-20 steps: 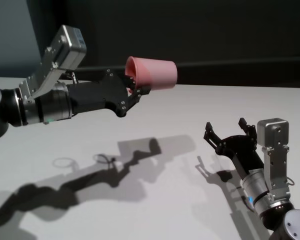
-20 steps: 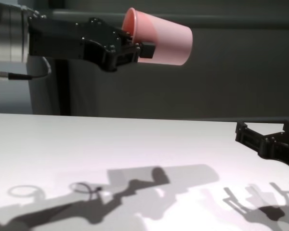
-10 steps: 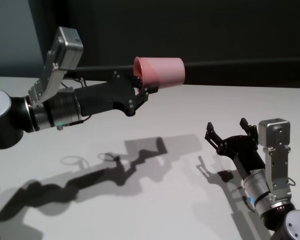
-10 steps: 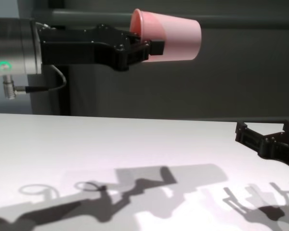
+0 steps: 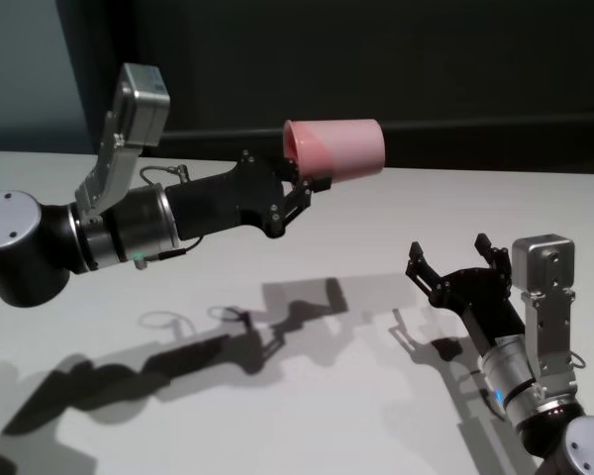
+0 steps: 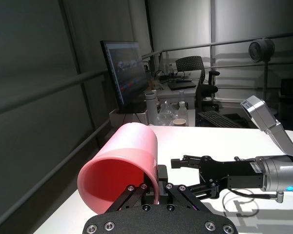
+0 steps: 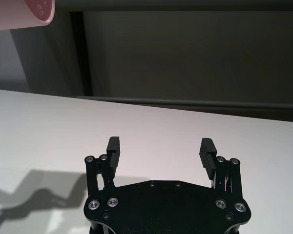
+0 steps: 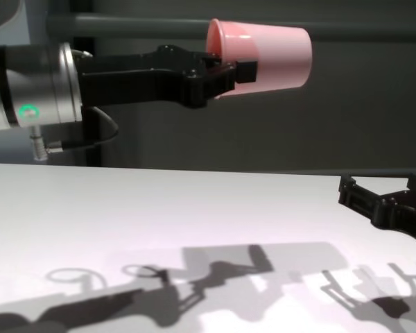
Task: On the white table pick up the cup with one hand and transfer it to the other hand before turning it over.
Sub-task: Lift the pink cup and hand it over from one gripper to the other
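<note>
The left gripper is raised well above the white table, its fingers pinched tight on the rim of the cup. The cup lies on its side, mouth toward the gripper and base pointing away to the right. Low and right of it, the right gripper sits near the table, perhaps just above it, its 2 fingers spread wide and empty.

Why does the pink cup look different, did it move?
Yes. The left gripper carried the cup rightward along the dark rail behind, toward the open right gripper.
</note>
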Robot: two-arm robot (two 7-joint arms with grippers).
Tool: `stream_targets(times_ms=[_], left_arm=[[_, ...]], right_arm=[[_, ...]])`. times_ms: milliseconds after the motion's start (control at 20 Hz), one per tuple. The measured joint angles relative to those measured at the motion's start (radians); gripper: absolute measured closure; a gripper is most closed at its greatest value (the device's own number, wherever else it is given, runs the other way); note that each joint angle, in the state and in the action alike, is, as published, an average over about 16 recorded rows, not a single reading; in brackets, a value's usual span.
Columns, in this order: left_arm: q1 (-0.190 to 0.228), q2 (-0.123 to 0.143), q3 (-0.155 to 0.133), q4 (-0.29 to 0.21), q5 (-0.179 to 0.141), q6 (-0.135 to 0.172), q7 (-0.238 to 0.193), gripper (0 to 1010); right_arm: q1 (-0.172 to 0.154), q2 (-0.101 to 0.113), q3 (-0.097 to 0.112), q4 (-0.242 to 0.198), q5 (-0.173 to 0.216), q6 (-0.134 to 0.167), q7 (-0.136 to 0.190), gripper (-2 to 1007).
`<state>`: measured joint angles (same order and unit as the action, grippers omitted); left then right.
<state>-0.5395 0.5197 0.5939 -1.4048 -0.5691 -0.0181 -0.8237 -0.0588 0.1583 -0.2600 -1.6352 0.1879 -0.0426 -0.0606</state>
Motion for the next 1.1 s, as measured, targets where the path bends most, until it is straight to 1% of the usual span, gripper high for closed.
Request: stream_targets(times_ms=[300,650,850,1100], left_arm=[[0.004,-0.008,0.005,0.014,-0.049,-0.018,-0.028,959],[0.009,-0.001,0.005,0.016,-0.103,-0.035,-0.056,959],[0.011,0.007,0.005,0.012,-0.124,-0.041,-0.066,959],[0.014,0.020,0.007,0.004,-0.138,-0.046,-0.071,959]], right_arm=[[0.000,0.000,0.000,0.000,0.000,0.000,0.000,3],[0.000,0.000,0.000,0.000,0.000,0.000,0.000,3],[0.000,0.000,0.000,0.000,0.000,0.000,0.000,3],[0.000,0.000,0.000,0.000,0.000,0.000,0.000,3]])
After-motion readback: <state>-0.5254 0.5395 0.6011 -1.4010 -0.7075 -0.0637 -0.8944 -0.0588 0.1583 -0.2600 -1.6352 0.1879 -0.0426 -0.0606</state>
